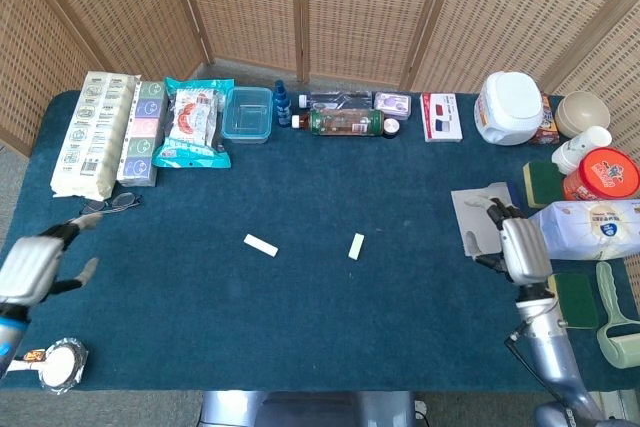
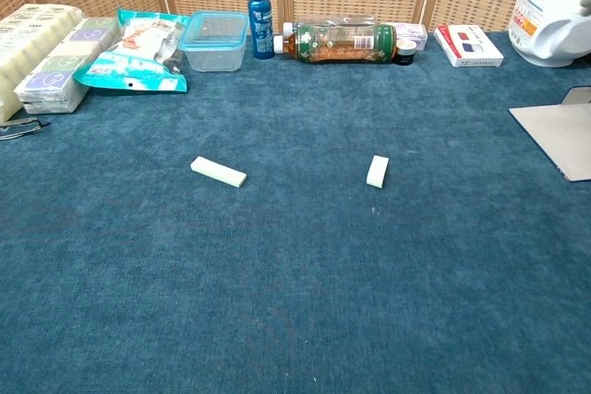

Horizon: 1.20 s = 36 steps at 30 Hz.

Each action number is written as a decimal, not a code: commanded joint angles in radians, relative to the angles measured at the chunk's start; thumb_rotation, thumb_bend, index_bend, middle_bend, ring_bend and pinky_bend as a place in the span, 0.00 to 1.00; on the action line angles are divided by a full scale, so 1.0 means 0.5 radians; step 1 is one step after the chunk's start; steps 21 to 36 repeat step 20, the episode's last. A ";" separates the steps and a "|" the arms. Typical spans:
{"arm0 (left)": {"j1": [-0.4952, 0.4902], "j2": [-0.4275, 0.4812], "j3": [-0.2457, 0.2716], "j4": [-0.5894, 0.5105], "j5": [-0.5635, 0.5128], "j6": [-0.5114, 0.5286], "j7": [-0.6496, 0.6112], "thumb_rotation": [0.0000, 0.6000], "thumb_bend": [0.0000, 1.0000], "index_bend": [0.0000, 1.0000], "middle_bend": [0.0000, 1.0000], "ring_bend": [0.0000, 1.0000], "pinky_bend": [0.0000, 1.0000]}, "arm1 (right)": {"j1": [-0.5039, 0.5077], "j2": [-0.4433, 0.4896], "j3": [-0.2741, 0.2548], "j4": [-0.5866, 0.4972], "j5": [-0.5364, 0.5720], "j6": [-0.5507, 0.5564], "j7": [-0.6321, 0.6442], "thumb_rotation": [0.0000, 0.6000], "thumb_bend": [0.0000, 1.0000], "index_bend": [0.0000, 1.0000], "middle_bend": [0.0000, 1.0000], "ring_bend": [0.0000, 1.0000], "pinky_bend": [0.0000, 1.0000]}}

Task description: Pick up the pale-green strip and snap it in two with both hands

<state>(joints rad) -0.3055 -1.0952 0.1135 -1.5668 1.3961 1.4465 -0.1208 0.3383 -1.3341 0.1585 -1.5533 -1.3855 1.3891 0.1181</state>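
Note:
Two pale-green pieces lie apart on the blue cloth. The longer piece (image 1: 261,244) (image 2: 219,172) lies left of centre, and the shorter piece (image 1: 356,246) (image 2: 377,171) lies to its right. My left hand (image 1: 30,265) hangs at the table's left edge, far from both, fingers spread and empty. Over near the right edge, my right hand (image 1: 518,245) shows its back, fingers apart, holding nothing. The chest view shows neither hand.
Tissue packs (image 1: 95,132), a snack bag (image 1: 193,123), a clear box (image 1: 247,113), a spray bottle (image 2: 261,2) and a lying bottle (image 2: 337,42) line the back. Glasses (image 1: 110,204) lie at the left. A grey sheet (image 1: 484,218), sponges (image 1: 572,299), a bag (image 1: 590,228) and a white jar (image 1: 509,107) crowd the right.

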 commanded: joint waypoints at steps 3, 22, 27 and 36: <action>0.278 -0.138 0.025 0.195 0.080 0.329 -0.084 0.93 0.38 0.17 0.29 0.31 0.49 | -0.165 0.085 -0.102 -0.147 -0.018 0.162 -0.253 1.00 0.47 0.29 0.30 0.24 0.33; 0.513 -0.196 -0.035 0.308 0.213 0.457 -0.205 0.94 0.37 0.17 0.29 0.31 0.49 | -0.392 0.137 -0.186 -0.282 -0.082 0.335 -0.397 1.00 0.47 0.30 0.30 0.23 0.33; 0.513 -0.196 -0.035 0.308 0.213 0.457 -0.205 0.94 0.37 0.17 0.29 0.31 0.49 | -0.392 0.137 -0.186 -0.282 -0.082 0.335 -0.397 1.00 0.47 0.30 0.30 0.23 0.33; 0.513 -0.196 -0.035 0.308 0.213 0.457 -0.205 0.94 0.37 0.17 0.29 0.31 0.49 | -0.392 0.137 -0.186 -0.282 -0.082 0.335 -0.397 1.00 0.47 0.30 0.30 0.23 0.33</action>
